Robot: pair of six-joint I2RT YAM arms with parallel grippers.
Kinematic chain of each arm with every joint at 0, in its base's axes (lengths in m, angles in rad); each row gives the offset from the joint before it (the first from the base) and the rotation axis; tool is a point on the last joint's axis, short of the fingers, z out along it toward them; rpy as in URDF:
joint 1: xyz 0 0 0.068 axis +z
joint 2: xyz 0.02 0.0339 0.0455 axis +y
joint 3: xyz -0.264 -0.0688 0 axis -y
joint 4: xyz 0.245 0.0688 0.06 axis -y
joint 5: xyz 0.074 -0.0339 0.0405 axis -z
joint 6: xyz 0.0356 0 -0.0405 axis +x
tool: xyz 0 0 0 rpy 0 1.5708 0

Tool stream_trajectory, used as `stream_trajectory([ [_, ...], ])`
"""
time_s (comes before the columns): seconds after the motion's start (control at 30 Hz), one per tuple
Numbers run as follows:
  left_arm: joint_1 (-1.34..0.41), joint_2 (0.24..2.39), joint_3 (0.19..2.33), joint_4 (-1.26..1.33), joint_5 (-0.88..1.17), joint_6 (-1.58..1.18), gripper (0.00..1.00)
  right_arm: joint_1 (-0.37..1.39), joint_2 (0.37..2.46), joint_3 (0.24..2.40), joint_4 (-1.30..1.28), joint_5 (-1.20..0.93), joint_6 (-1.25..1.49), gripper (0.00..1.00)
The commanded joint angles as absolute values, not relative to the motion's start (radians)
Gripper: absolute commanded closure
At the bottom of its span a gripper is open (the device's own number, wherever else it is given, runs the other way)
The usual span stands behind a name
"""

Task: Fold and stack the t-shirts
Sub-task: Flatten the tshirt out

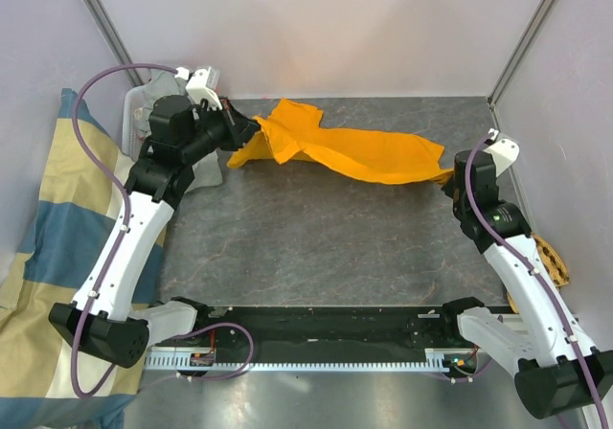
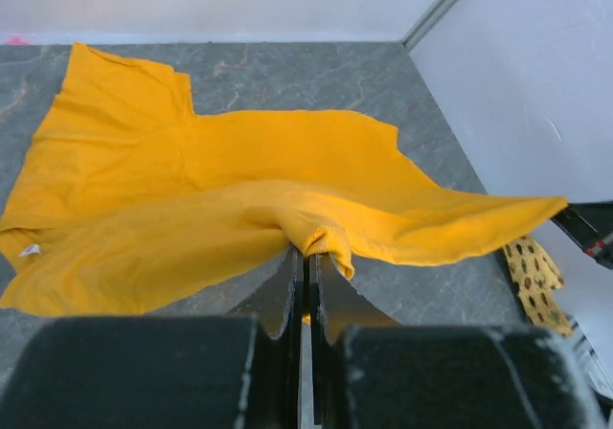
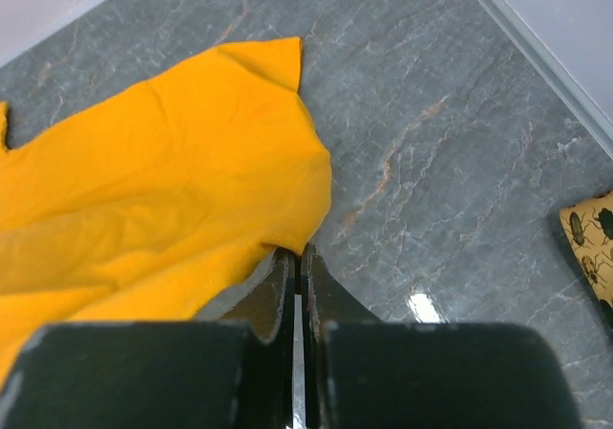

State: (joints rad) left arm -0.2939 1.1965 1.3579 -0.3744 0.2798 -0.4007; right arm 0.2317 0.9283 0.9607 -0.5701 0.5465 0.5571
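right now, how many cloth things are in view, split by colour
orange t-shirt: 1
light grey cloth: 1
cream-and-blue cloth: 1
tan beetle-print piece: 1
total: 4

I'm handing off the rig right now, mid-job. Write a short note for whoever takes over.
Left tool: shut on one edge of the orange t-shirt.
Right tool: shut on its opposite end.
Shirt sags between them across the far part of the table, unfolded.
Grey cloth bunched at far left behind the left arm, possibly the second tee.
Done: nothing folded or stacked.
Left: flatten and fold orange, fetch and fold grey, stack.
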Motion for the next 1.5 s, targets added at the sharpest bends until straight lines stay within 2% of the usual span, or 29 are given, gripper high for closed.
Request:
stream_trajectory([
  [0.0, -0.295, 1.196, 1.347, -0.48, 0.38, -0.371, 0.98, 0.233, 0.902, 0.94, -0.612, 0.523, 0.551, 1.0],
  [0.17, -0.302, 1.23, 1.246, -0.563, 0.481, -0.342, 0.98, 0.233, 0.867, 0.871, -0.635, 0.474, 0.575, 1.0],
  [0.3, -0.348, 1.377, 1.172, -0.587, 0.578, -0.298, 0.98, 0.233, 0.85, 0.838, -0.635, 0.451, 0.592, 1.0],
  [0.5, -0.555, 1.726, 1.279, -0.678, 0.571, -0.212, 0.98, 0.232, 0.864, 0.827, -0.637, 0.443, 0.6, 1.0],
  [0.63, -0.63, 1.841, 1.333, -0.689, 0.525, -0.212, 0.98, 0.233, 0.867, 0.828, -0.635, 0.451, 0.592, 1.0],
  [0.67, -0.637, 1.853, 1.342, -0.692, 0.516, -0.215, 0.95, 0.233, 0.867, 0.828, -0.634, 0.454, 0.589, 1.0],
  [0.7, -0.646, 1.861, 1.359, -0.693, 0.508, -0.216, 0.9, 0.233, 0.867, 0.828, -0.634, 0.456, 0.588, 1.0],
  [0.77, -0.649, 1.855, 1.371, -0.71, 0.479, -0.212, 0.66, 0.233, 0.873, 0.822, -0.634, 0.457, 0.581, 1.0],
  [0.8, -0.647, 1.847, 1.382, -0.719, 0.457, -0.206, 0.4, 0.233, 0.874, 0.821, -0.63, 0.457, 0.583, 1.0],
  [0.83, -0.647, 1.821, 1.388, -0.727, 0.418, -0.201, 0.22, 0.233, 0.876, 0.813, -0.626, 0.459, 0.583, 1.0],
  [0.9, -0.646, 1.789, 1.402, -0.755, 0.378, -0.19, 0.01, 0.232, 0.887, 0.805, -0.614, 0.445, 0.583, 1.0],
  [1.03, -0.644, 1.704, 1.408, -0.778, 0.321, -0.189, 0.0, 0.232, 0.9, 0.787, -0.592, 0.413, 0.597, 1.0],
  [1.3, -0.669, 1.654, 1.35, -0.746, 0.364, -0.258, 0.0, 0.232, 0.899, 0.77, -0.58, 0.4, 0.598, 1.0],
  [1.47, -0.725, 1.56, 1.179, -0.551, 0.354, -0.41, 0.07, 0.233, 0.896, 0.764, -0.577, 0.396, 0.6, 1.0],
])
